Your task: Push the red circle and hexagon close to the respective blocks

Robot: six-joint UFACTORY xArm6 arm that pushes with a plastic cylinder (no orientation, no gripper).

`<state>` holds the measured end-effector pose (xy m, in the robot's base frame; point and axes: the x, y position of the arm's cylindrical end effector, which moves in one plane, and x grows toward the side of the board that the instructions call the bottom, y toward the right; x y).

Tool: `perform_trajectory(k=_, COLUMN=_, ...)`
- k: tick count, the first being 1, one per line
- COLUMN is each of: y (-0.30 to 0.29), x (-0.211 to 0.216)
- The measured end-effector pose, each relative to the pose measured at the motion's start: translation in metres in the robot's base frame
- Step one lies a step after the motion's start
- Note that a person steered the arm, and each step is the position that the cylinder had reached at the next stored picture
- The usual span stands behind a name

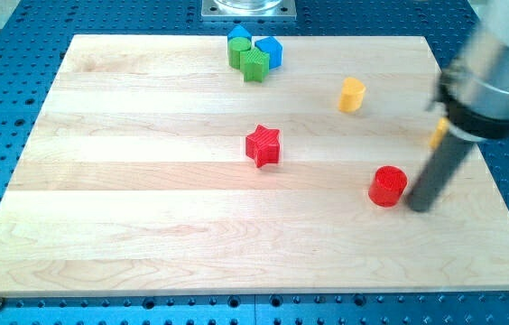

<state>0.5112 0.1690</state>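
Note:
A red circle block lies at the view's right on the wooden board. My tip rests on the board just right of it, close beside it. A yellow hexagon block sits above, toward the view's upper right. A red star block lies near the middle. A yellow block shows partly behind the rod at the right; its shape is hidden.
A tight cluster at the view's top middle holds two blue blocks and two green blocks. The arm's grey body covers the upper right corner. A blue perforated table surrounds the board.

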Motion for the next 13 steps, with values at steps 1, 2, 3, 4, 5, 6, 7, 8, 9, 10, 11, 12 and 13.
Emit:
perform_trajectory(k=1, y=-0.09, x=-0.055)
perform_trajectory(k=2, y=-0.041, x=-0.019)
perform_trajectory(k=3, y=-0.058, x=-0.012)
perform_trajectory(k=4, y=-0.1, x=-0.05)
perform_trajectory(k=5, y=-0.055, x=-0.048)
perform_trajectory(k=6, y=-0.021, x=-0.083)
perform_trajectory(k=7, y=-0.063, x=-0.109)
perform_trajectory(k=8, y=-0.109, x=-0.122)
perform_trajectory(k=9, y=-0.163, x=-0.122)
perform_trajectory(k=10, y=-0.156, x=-0.095)
perform_trajectory(k=11, y=-0.115, x=-0.09)
perform_trajectory(k=12, y=-0.039, x=-0.054)
perform_trajectory(k=13, y=0.043, x=-0.012)
